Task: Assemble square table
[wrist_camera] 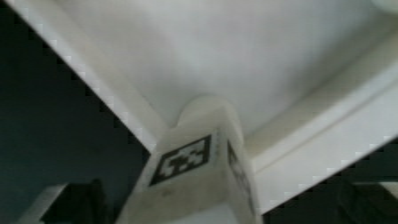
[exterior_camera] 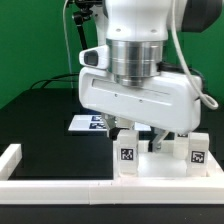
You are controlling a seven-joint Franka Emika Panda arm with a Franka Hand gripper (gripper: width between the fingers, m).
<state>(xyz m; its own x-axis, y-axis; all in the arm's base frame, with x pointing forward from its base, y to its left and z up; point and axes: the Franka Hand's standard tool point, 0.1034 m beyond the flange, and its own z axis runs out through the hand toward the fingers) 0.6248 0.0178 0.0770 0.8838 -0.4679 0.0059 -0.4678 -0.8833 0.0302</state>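
The fingers (exterior_camera: 140,131) are open beside a tagged white leg (wrist_camera: 199,160) above the square slab (exterior_camera: 160,160).

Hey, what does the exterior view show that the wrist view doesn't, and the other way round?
Only the exterior view shows the arm, the marker board behind, and two tagged legs standing apart, one on that view's left and one on its right. Only the wrist view shows a close look at a smooth white surface behind a leg, which the arm partly hides from outside. Both show at least one tagged white leg; the hand is open.
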